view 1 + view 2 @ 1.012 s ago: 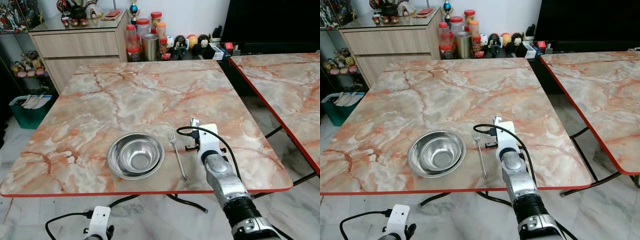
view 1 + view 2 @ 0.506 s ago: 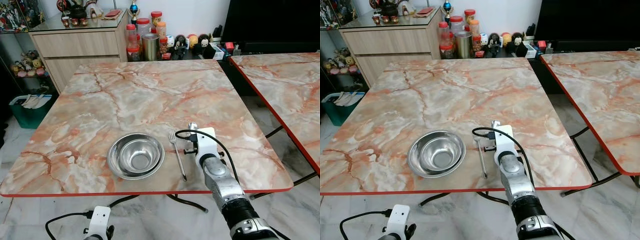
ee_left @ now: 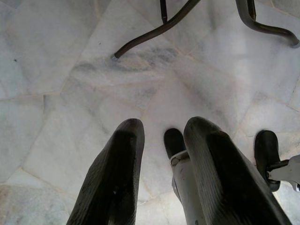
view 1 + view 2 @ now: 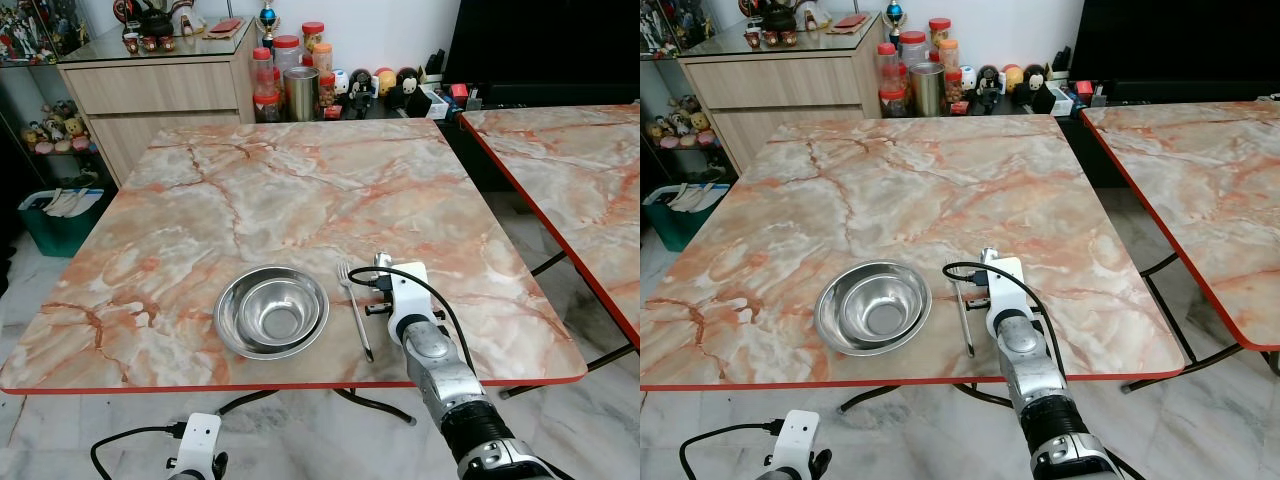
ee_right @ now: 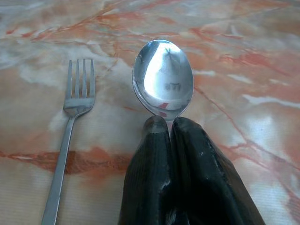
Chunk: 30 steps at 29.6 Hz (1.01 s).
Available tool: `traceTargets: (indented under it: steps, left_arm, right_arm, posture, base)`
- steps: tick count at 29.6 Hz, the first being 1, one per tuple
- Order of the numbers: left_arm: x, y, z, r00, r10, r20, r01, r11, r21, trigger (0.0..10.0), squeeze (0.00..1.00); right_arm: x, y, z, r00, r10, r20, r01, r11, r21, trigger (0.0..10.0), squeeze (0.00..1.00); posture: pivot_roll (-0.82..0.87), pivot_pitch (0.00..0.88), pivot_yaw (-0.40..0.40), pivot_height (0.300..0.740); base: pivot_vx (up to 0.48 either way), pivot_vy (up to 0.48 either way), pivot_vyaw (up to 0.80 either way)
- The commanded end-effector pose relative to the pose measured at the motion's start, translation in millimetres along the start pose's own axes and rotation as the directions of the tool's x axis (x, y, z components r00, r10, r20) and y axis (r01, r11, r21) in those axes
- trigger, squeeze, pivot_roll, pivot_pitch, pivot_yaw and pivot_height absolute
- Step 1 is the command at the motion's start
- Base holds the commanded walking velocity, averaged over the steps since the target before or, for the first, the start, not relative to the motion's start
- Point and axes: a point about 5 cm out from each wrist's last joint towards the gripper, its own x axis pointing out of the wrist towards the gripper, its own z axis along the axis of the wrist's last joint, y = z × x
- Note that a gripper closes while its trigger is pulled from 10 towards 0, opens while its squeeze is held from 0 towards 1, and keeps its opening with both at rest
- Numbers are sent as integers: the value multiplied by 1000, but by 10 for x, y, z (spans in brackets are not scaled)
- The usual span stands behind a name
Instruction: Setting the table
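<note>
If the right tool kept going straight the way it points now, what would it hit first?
Probably bare tabletop. The right tool, shut on the spoon, points across the marble beside the fork; nothing stands ahead. Depth is unclear.

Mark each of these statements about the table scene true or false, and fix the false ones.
1. The right gripper is shut on a spoon. True.
2. The fork lies inside the steel bowl. False: it lies on the marble table, right of the bowl and apart from it.
3. The spoon's bowl is beside the fork's tines, on the side away from the steel bowl. True.
4. The left gripper holds a plate over the table. False: it hangs below the table edge, pointing at the floor, fingers apart and empty.
5. The steel bowl is full of food. False: it is empty.
</note>
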Motion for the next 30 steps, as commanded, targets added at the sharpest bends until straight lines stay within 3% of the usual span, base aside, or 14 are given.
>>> traceTargets:
  steps: [1,30]
  left_arm:
    - [-12,41,-39,1000,6,-18,-6,1000,11,10000,0]
    - [-11,32,-47,1000,9,-25,-9,1000,16,10000,0]
  right_arm:
    - [5,15,1,1000,2,3,-2,1000,-3,10000,0]
    - [16,61,-61,999,21,27,-21,1000,5,10000,0]
  posture:
    - [-15,0,19,736]
    - [-15,0,18,736]
  base:
    - [0,0,0]
    - [0,0,0]
